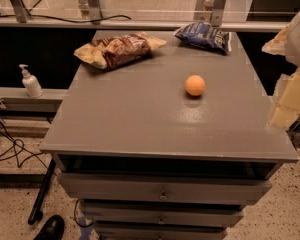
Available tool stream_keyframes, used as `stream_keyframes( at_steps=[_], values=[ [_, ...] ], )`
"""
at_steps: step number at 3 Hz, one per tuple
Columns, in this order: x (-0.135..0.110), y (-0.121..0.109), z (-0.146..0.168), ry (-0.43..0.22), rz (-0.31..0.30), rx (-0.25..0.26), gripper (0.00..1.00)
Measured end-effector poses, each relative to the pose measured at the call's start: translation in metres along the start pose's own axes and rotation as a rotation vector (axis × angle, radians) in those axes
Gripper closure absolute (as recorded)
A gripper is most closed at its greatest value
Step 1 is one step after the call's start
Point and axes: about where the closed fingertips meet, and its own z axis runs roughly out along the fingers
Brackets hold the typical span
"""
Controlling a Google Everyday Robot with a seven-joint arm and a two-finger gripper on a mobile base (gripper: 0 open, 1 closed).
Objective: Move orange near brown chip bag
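The orange is small and round and sits on the grey cabinet top, right of centre. The brown chip bag lies crinkled at the back left of the top, reddish-brown with pale tan ends. My gripper shows as a pale yellow and white shape at the right edge of the view, right of the orange and off the side of the cabinet top. It holds nothing that I can see.
A dark blue chip bag lies at the back right of the top. Drawers run below the front edge. A white pump bottle stands on a ledge to the left. Cables and a black shoe are on the floor at the left.
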Motion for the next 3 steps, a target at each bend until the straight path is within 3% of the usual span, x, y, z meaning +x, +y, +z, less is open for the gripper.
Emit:
stream_keyframes(
  at_steps=[2,3],
  values=[
    [-0.001,-0.001,0.009,-0.031,0.014,0.004,0.00],
    [0.003,-0.017,0.031,-0.121,0.099,0.004,0.00]
  ],
)
